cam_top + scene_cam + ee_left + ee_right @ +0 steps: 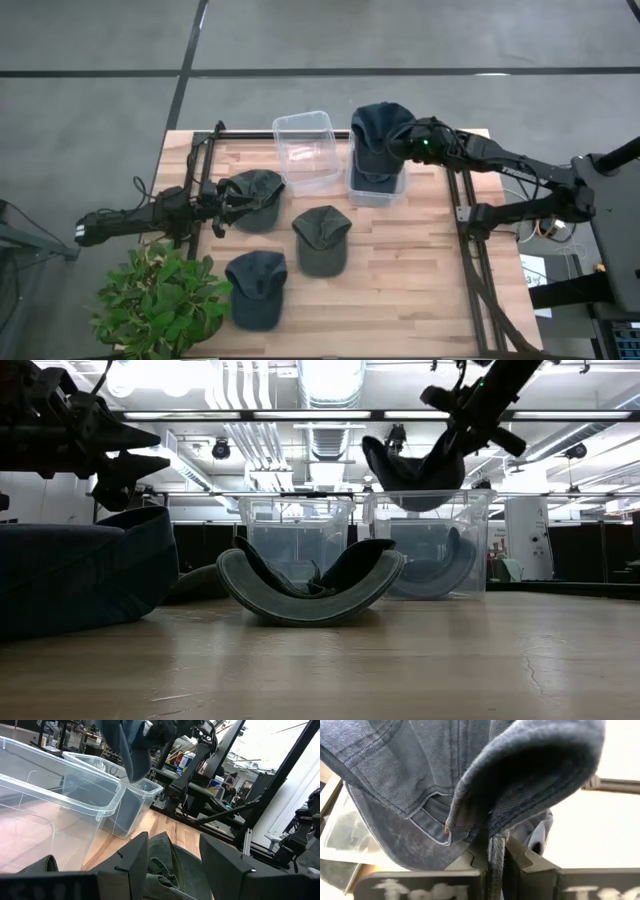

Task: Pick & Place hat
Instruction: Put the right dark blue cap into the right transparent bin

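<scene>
A: Can any words, labels or numbers be read here?

B: Only part of a word, about "TROS", in white on the right gripper's fingers. White lettering shows on the right arm [520, 172], seen from above, but it is too small to make out.

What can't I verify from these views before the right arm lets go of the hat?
- Contents of the right bin: in the high view, the held blue hat and right gripper cover most of it.
- Right gripper's fingertips: in the right wrist view, the hat's fabric drapes over them.
- Left gripper and green hat: contact unclear in the high view; the left wrist view cuts the hat off.
</scene>
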Motion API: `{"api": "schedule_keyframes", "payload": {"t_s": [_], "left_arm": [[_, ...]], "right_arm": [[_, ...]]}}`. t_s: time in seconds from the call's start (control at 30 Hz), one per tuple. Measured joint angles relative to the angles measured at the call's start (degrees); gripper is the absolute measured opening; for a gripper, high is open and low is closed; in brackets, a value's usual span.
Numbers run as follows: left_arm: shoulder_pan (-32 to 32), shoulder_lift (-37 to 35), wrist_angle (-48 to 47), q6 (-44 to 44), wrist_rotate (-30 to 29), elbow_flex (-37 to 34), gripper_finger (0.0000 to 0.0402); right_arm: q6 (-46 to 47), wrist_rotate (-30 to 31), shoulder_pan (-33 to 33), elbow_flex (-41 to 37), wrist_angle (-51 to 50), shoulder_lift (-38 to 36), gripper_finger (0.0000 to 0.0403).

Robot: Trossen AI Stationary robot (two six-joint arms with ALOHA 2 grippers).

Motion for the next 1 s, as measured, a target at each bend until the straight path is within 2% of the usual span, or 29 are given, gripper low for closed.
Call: {"api": "schedule_keyframes", "payload": {"t_s": [0.57,1.0], "left_arm": [[0.0,0.0,0.0,0.0,0.0,0.0,0.0170],[0.0,0.0,0.0,0.0,0.0,0.0,0.0170]], "right_arm": [[1.6,-2.3,-0.3,0.0,-3.6,3.9,0.0015],[3.9,-3.5,-0.2,0.0,-3.9,3.8,0.0088]]}}
